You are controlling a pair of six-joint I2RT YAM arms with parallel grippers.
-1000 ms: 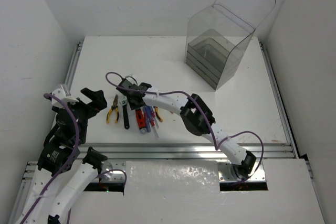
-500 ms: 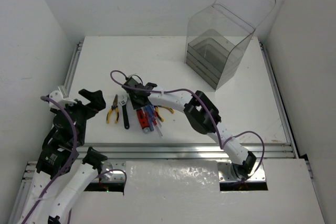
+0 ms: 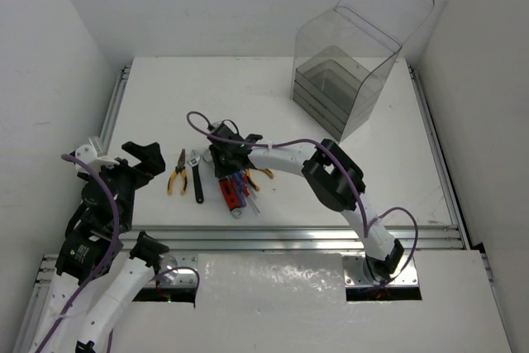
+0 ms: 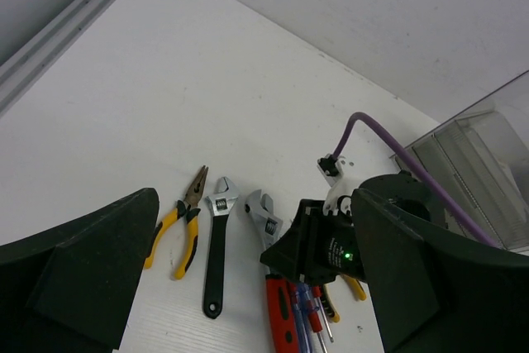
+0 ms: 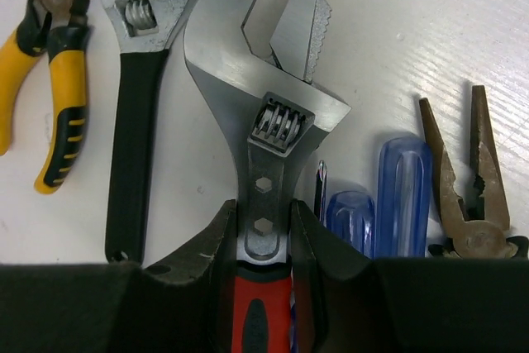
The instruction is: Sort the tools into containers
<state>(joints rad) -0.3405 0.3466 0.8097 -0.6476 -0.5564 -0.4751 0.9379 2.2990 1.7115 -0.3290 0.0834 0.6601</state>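
Top external view: your right arm (image 3: 331, 175) reaches left across the counter (image 3: 273, 105), and the right jaws sit on the cluster of tools near the front edge. Left of them lie the yellow pliers (image 3: 176, 173) and the black-handled wrench (image 3: 197, 181), side by side. The red-handled wrench (image 3: 226, 191) and the screwdrivers (image 3: 245, 191) lie just under the right jaws. Your left arm (image 3: 103, 204) is at the counter's left edge, well apart from the tools. The transparent box (image 3: 364, 64) stands at the far right with its cover raised and the grey trays (image 3: 324, 87) stacked inside.

Left wrist view: the left jaws are spread wide with nothing between them, looking down at the pliers, both wrenches and the right arm's purple cable (image 4: 376, 134).

Right wrist view: the right jaws are clenched on the red-handled wrench. Their fingers (image 5: 213, 245) press both sides of its silver shank, just above the red grip. The wrench lies flat, its head pointing away. The blue screwdriver handles sit just right of it, and the second pliers (image 5: 473, 179) are beyond those.
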